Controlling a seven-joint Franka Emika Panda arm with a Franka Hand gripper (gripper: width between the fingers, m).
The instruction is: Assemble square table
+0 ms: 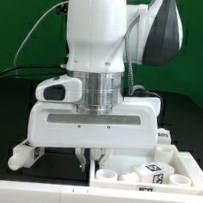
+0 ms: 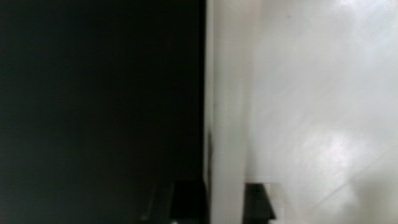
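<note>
Black tabletop, green backdrop: the large white plastic square slab with round holes (image 1: 183,170) lies just under the white two-finger gripper (image 1: 89,155), toward the exterior view's right; the fingers grasp its edge.

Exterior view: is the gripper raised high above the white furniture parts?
No, the gripper sits low near the table surface, level with the tagged white part on the exterior view's right.
</note>
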